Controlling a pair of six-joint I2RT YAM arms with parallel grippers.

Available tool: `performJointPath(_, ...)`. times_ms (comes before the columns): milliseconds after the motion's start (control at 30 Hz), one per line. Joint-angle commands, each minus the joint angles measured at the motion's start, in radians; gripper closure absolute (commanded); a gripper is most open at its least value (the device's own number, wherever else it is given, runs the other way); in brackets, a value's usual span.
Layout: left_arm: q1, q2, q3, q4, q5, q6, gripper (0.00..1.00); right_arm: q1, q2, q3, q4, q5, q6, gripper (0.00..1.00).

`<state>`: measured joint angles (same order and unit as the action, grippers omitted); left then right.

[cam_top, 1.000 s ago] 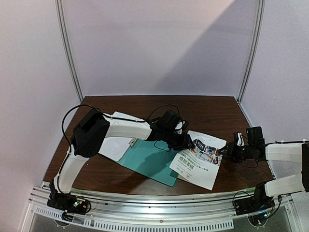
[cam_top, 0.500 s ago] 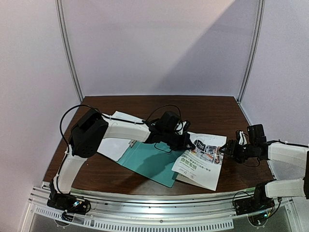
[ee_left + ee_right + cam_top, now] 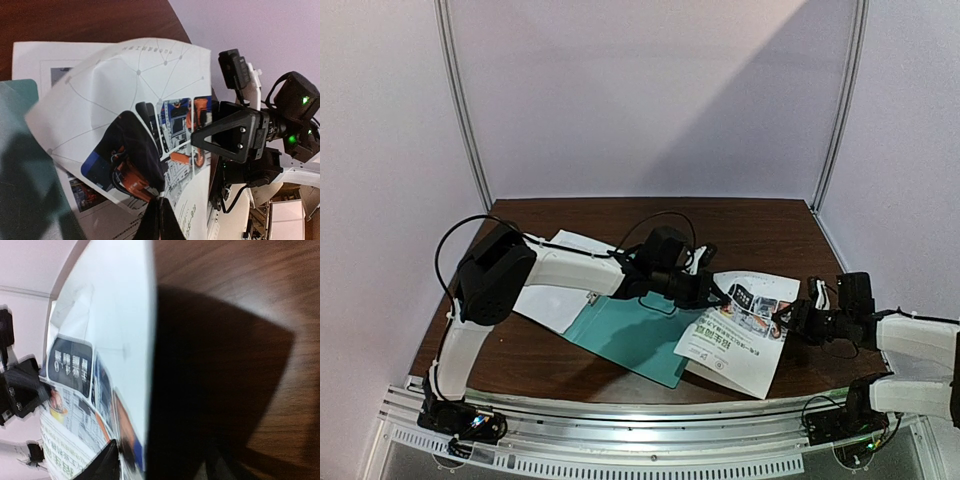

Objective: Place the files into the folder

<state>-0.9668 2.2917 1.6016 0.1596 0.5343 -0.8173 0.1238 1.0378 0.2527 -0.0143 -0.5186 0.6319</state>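
We saw a dark brown wooden table with a fine grain. On it lay a thin teal-green plastic folder, flat and rectangular, with a small metal clip at its far-left edge. A white paper sheet lay flat just beside the folder's left side, under the left arm.

The other file, a thin white paper sheet printed with colour photos and green lettering, sat right of the folder, with its near-left corner over the folder's right end. This colour sheet was bowed upward instead of lying flat. Faint lines and dots crossed its pale upper part, and it threw a dark shadow on the wood.

The left gripper had its black fingers pressed together on the colour sheet's far-left edge, pinching the paper. The right gripper was at the sheet's right edge. In its own wrist view the paper ran down between the fingers, but we could not tell whether they had closed on it.
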Motion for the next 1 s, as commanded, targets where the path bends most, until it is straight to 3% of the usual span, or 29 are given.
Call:
performJointPath(0,0.002,-0.023,-0.024,0.077,0.04,-0.018,1.0,0.002,0.03,-0.026,0.116,-0.11,0.045,0.52)
performJointPath(233,-0.001,-0.024,-0.032,0.093,0.04,-0.018,0.99,0.002,0.04,0.007,0.12,-0.1,0.025,0.85)
performJointPath(333,-0.005,-0.036,-0.031,0.079,0.023,0.004,0.88,0.002,0.03,0.047,0.08,-0.085,0.011,0.99)
performJointPath(633,-0.004,-0.175,-0.058,-0.061,-0.173,0.17,0.22,0.002,-0.111,0.271,-0.225,0.088,-0.112,1.0)
performJointPath(767,0.002,-0.237,-0.085,-0.088,-0.239,0.244,0.03,0.002,-0.15,0.339,-0.248,0.064,-0.144,1.0)
performJointPath(967,0.057,-0.333,-0.191,-0.033,-0.235,0.3,0.01,0.002,-0.147,0.398,-0.184,-0.085,-0.155,1.0)
